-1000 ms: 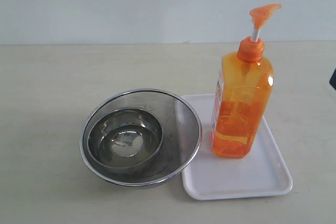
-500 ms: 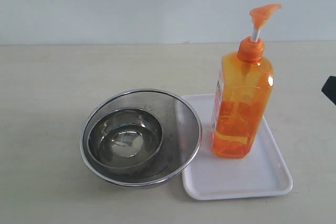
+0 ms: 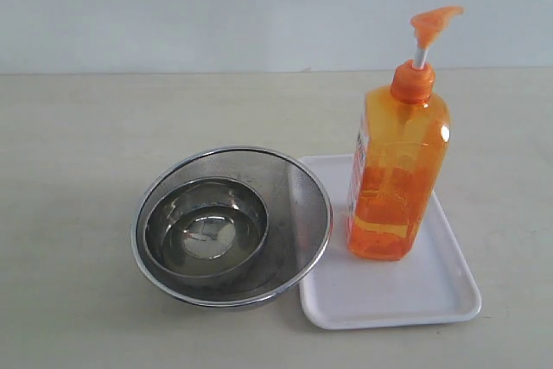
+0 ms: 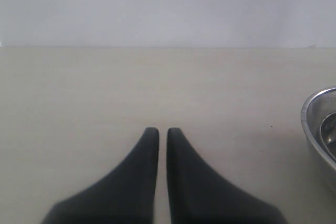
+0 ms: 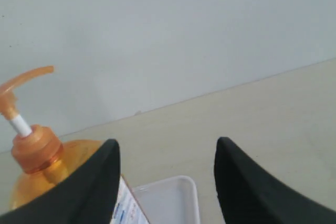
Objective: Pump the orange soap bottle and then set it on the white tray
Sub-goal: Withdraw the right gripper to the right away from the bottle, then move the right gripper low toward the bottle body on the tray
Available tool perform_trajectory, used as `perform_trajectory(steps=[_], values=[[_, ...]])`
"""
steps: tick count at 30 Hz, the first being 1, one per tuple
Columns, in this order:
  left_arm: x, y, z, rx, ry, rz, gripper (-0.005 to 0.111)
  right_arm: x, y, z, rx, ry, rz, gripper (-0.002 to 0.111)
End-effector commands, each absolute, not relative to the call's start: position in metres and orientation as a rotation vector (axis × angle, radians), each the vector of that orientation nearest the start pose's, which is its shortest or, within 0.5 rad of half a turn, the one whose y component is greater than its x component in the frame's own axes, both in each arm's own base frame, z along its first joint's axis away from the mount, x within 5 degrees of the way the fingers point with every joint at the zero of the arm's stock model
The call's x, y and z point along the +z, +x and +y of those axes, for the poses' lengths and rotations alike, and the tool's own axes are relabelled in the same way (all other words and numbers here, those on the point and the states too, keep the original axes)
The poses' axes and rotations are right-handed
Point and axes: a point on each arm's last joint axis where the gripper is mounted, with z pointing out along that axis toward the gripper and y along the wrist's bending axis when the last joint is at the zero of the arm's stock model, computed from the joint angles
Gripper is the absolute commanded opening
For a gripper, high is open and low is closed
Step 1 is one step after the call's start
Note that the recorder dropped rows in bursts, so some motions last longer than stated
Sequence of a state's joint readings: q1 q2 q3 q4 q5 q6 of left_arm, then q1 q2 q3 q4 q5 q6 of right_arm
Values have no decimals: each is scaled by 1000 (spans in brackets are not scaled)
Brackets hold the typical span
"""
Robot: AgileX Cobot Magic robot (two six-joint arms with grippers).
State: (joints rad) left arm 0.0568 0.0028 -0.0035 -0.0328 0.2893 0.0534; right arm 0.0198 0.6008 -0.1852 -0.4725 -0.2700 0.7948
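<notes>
Tabletop-wise, looking at plain beige table, seeing white tray already carrying orange soap bottle upright. Guessing placing done, pumping unconfirmed. Spotting left gripper pinched shut on nothing, right gripper partly spread, empty, hanging near it.

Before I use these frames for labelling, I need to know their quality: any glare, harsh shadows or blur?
Exterior view: soft, even light, faint shadows; a white glare spot on the shoulder of the orange soap bottle, reflections inside the steel bowls. Left wrist view: the left hand is a dark, soft-edged silhouette. Right wrist view: the right hand is likewise blurred, the bottle slightly soft.
</notes>
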Motion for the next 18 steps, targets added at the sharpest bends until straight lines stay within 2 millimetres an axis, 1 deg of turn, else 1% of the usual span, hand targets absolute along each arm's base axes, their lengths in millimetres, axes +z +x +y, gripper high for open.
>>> perform_trajectory(steps=[1, 3, 6, 8, 11, 13, 16, 18], values=[[187, 55, 2, 42, -37, 1768, 5, 243, 122, 8, 289, 190, 1683, 48], [187, 55, 2, 42, -37, 1768, 5, 242, 122, 10, 285, 179, 1700, 48], [187, 55, 2, 42, -37, 1768, 5, 239, 120, 20, 289, 67, 1735, 48], [187, 55, 2, 42, -37, 1768, 5, 239, 118, 29, 334, 0, 1739, 48], [187, 55, 2, 42, -37, 1768, 5, 241, 116, 36, 347, -89, 1706, 48], [187, 55, 2, 42, -37, 1768, 5, 238, 114, 38, 361, -105, 1672, 48], [187, 55, 2, 42, -37, 1768, 5, 225, 108, 39, 378, -127, 1613, 48], [187, 55, 2, 42, -37, 1768, 5, 214, 101, 41, 409, -176, 1552, 49]])
